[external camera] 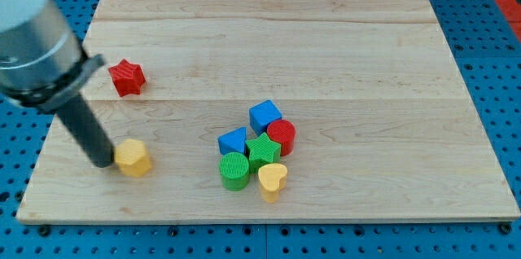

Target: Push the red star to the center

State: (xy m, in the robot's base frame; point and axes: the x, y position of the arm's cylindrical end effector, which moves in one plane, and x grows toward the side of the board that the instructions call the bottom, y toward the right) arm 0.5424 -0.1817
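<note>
The red star (pixel 127 77) lies on the wooden board (pixel 342 55) at the view's left, well left of the board's middle. My tip (pixel 103 162) is at the lower left, touching the left side of a yellow hexagon block (pixel 133 158). The tip is below the red star, apart from it.
A cluster sits below the board's middle: a blue cube (pixel 264 116), a red cylinder (pixel 282 137), a blue wedge-like block (pixel 233 142), a green star (pixel 263 152), a green cylinder (pixel 234 170) and a yellow heart (pixel 273 181). Blue pegboard (pixel 488 15) surrounds the board.
</note>
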